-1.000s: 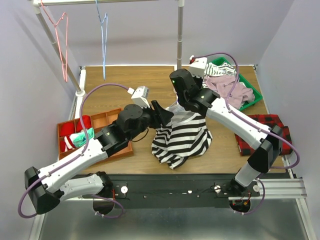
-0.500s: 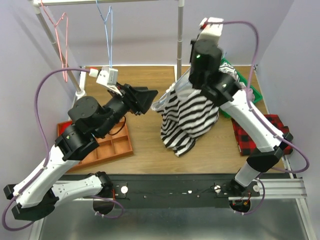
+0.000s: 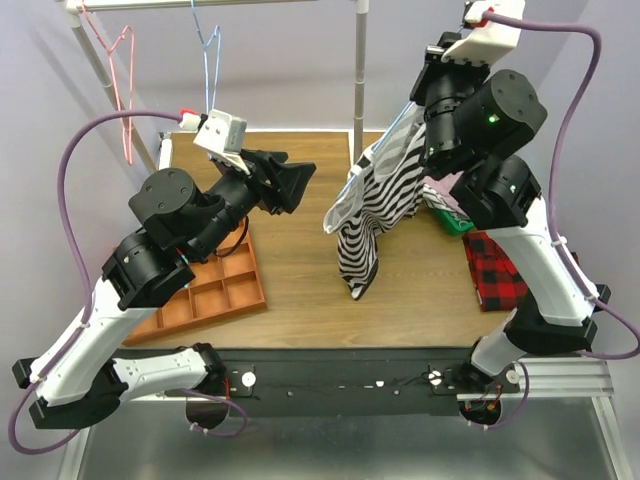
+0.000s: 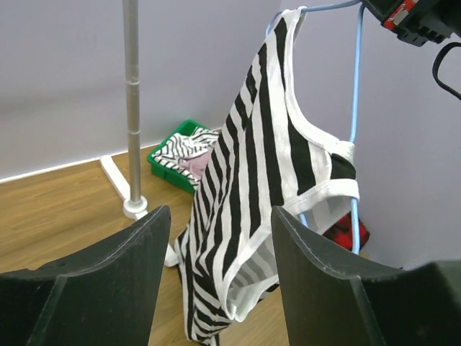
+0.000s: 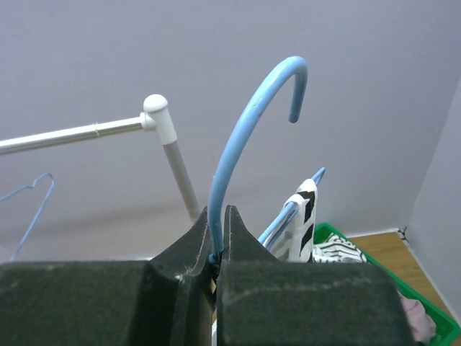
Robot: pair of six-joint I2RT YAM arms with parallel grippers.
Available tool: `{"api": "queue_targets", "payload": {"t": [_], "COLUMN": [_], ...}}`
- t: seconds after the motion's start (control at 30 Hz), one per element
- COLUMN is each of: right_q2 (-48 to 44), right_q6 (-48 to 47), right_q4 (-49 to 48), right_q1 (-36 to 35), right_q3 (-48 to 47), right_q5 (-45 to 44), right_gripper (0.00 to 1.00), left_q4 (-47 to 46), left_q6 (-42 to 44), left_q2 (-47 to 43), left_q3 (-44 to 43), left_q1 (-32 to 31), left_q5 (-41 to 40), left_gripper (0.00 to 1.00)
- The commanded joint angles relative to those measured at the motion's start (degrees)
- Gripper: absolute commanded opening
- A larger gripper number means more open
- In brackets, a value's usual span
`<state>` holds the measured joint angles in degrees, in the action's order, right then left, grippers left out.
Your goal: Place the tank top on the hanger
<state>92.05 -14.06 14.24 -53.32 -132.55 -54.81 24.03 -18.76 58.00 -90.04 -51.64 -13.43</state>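
- Two claws are at work. The right gripper (image 5: 218, 216), upper right of the overhead view, is pinched tight on the neck of the hanger (image 5: 232, 133), just under the hook. The left gripper (image 3: 300, 185), mid-frame, is spread wide with nothing in it and points at the cloth.
- One tank top (image 4: 252, 180) dangles from that raised hanger, right of centre and clear of the table. A strap sits over the wire's top end. Whether both shoulders are seated I cannot tell.
- Slipping looks to me the main danger: the hanger hangs steeply tilted, so the top could slide down the wire and drop.
- Twisting is another. Thin wire in a narrow pinch could swivel if the left claw tugs the fabric.
- Counted: three hangers, this one plus a spare blue hanger (image 3: 210, 70) and a pink-red hanger (image 3: 125, 90) hung at upper left; one green bin (image 4: 176, 144); one plaid cloth (image 3: 495, 270); one compartment tray (image 3: 215, 295).
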Motion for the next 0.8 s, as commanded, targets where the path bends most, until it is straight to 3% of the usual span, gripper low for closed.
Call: {"api": "queue_targets", "payload": {"t": [0.0,0.33,0.5,0.77], "right_q2": [0.1,-2.1,-2.1,-1.2], "right_q6": [1.1,6.0,7.3,8.4], "right_q4": [1.6,2.1,1.8,2.6], "right_q1": [-0.3,-0.3,-0.3,-0.3], "right_q3": [4.8,16.4,18.5,19.0], "right_q5": [1.5,4.3,4.5,4.9], "right_gripper": [0.01,0.01,0.01,0.01], "left_q4": [6.0,21.6,23.3,22.2], "left_q6": [5.6,12.2,12.3,12.3], "left_q2": [1.4,8.3,11.0,14.0], "left_q3": [-4.8,-12.4,-11.3,-9.4], "left_q1": [-0.2,-0.2,-0.2,-0.2], "left_q5": [1.6,13.0,16.3,15.3], "left_gripper": [0.67,0.63,0.58,0.59]}}
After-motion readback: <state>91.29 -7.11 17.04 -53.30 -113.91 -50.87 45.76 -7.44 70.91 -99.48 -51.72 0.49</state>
